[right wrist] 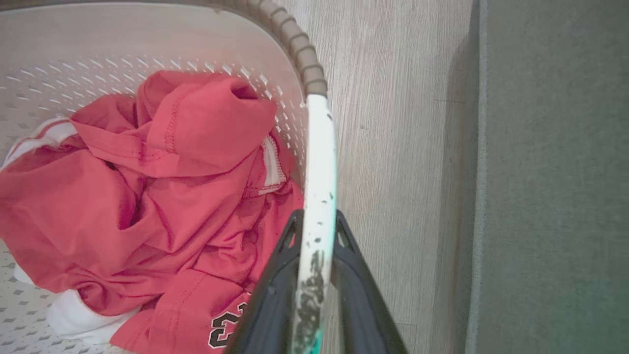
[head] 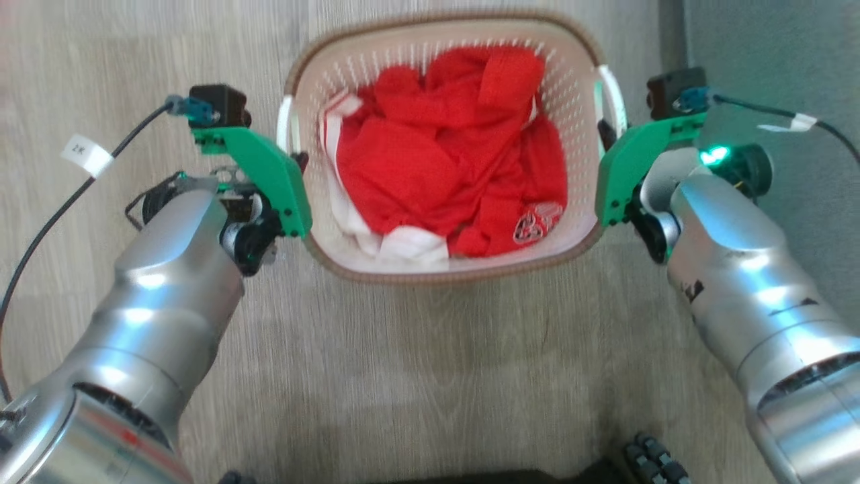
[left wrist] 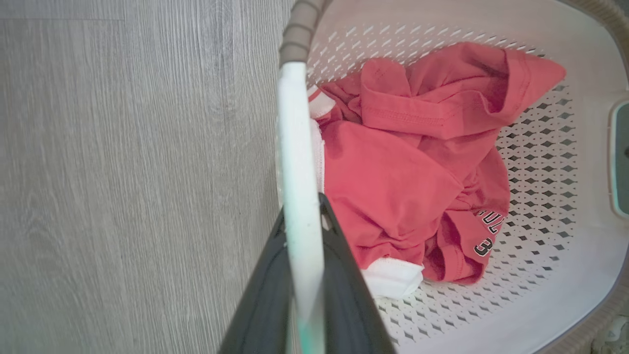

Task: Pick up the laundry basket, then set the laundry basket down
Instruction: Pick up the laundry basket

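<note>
Grip on the laundry basket [head: 443, 274] from both sides
My left gripper [left wrist: 302, 209] is pinching the left handle [left wrist: 295, 137], my right gripper [right wrist: 317, 219] the right handle [right wrist: 320, 147], fingers nearly closed.

Pale grey wood-grain floor [head: 430, 349] meets a dull grey-green surface [head: 772, 40] along the right side.

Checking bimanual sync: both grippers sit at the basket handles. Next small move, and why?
Probably raise both arms evenly, a little. The left gripper and right gripper are each shut on a white handle of the laundry basket; lifting unevenly could tilt it.
</note>
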Controlling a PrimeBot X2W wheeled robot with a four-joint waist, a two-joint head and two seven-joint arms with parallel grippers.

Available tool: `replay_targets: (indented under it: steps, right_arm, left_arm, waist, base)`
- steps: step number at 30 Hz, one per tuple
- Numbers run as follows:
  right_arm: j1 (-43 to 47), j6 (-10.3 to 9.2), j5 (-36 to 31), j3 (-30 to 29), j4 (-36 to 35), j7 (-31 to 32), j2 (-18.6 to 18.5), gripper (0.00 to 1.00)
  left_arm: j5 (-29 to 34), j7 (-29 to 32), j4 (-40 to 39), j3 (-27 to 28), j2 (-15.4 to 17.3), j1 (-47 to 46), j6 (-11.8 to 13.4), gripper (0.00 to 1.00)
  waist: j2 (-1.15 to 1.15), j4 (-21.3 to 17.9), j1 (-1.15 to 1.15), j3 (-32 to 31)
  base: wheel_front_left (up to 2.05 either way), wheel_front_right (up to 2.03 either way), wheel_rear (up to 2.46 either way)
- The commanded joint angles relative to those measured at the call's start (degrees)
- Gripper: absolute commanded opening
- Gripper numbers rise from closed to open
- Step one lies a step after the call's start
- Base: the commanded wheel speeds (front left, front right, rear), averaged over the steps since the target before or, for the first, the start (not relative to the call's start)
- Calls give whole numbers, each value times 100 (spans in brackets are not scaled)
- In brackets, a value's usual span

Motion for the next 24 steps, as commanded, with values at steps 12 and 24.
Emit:
replay_targets:
  steps: [12,24]
  right_arm:
    - [416,-10,559,511,-49,759,36,0]
    - [635,-10,1049,680,49,1556,26,0]
  left_arm:
    - [-478,632,0,-59,406,145,8,0]
    - [-831,1194,98,-172,454,411,8,0]
  waist:
    - [0,-52,0,-1132]
    - [0,-46,0,-2055]
  base:
    - [0,0,0]
    - [0,0,0]
